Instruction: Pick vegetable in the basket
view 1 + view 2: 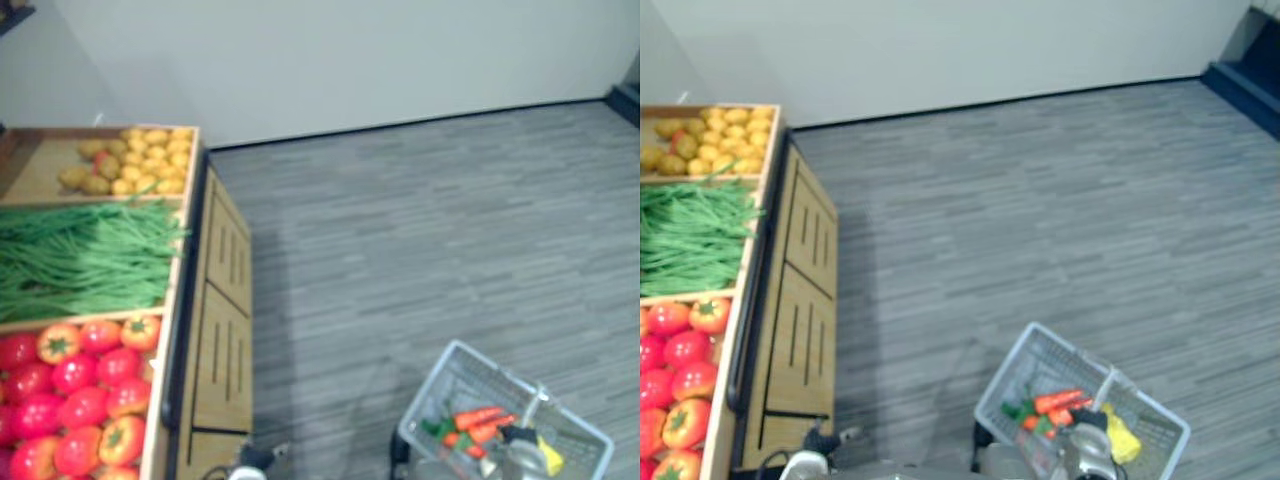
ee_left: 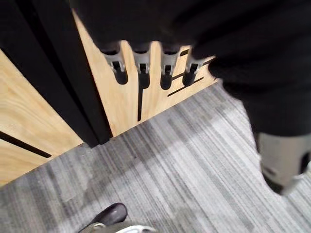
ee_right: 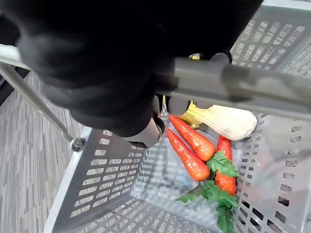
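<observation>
Your right hand point(image 3: 97, 58) grips the basket handle point(image 3: 252, 87); its wrist view reveals carrots point(image 3: 194, 141) inside. Your left hand point(image 2: 252, 63) hangs relaxed, empty, beside the wooden stand point(image 2: 126, 102).

A wooden bench point(image 1: 225, 330) stands at the left, its top split by light wood dividers point(image 1: 60, 203) into separate compartments. A black rail point(image 1: 185, 300) runs along its upper edge. The side facing the open floor has two panels, each cut with dark upright slots point(image 1: 232, 258). Grey striped carpet point(image 1: 420, 230) covers the floor up to a pale wall point(image 1: 350, 60), with a thin dark skirting point(image 1: 420, 121) along the join. A dark blue block point(image 1: 1250, 70) sits in the far right corner.
</observation>
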Tool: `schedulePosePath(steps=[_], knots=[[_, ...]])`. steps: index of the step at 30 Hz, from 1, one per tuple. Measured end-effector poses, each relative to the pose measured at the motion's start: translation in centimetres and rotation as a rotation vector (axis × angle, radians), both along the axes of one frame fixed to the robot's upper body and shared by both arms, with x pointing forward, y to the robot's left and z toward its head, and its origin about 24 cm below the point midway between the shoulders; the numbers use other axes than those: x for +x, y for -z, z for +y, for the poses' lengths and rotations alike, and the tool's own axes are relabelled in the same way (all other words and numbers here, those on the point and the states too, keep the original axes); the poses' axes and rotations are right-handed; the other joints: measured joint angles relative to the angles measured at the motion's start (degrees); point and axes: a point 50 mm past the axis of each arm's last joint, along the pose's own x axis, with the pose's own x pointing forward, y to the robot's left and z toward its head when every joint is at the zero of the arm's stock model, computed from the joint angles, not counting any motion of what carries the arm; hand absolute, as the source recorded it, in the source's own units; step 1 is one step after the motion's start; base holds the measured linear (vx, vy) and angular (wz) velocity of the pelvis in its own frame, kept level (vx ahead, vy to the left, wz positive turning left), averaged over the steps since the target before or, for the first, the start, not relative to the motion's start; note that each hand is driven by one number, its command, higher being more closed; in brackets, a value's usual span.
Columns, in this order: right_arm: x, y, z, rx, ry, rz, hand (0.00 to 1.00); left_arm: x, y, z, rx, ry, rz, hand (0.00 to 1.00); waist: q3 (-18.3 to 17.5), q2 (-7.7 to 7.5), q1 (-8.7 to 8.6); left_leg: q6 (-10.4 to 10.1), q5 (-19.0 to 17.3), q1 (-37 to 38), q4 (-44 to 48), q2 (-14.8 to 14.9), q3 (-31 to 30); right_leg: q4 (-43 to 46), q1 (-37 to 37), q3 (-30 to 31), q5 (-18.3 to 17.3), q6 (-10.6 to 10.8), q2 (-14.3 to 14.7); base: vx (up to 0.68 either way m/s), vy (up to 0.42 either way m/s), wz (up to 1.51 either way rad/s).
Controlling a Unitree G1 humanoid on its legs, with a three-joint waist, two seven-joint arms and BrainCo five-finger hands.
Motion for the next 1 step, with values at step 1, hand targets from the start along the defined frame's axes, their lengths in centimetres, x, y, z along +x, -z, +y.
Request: schedulePosePath(steps=[1], knots=[[-0.13,0.04,-0.03,0.001,0.002,0.003,1.0,-0.46,0.08,0.14,0.0,-0.013,0.01,0.0,-0.17,0.0,0.03,-0.02,-0.01,0.0,0.0,0.12,-0.04,0.0,0.03,-0.03,-0.11,-0.15,0.09,0.0,0.0,0.0]])
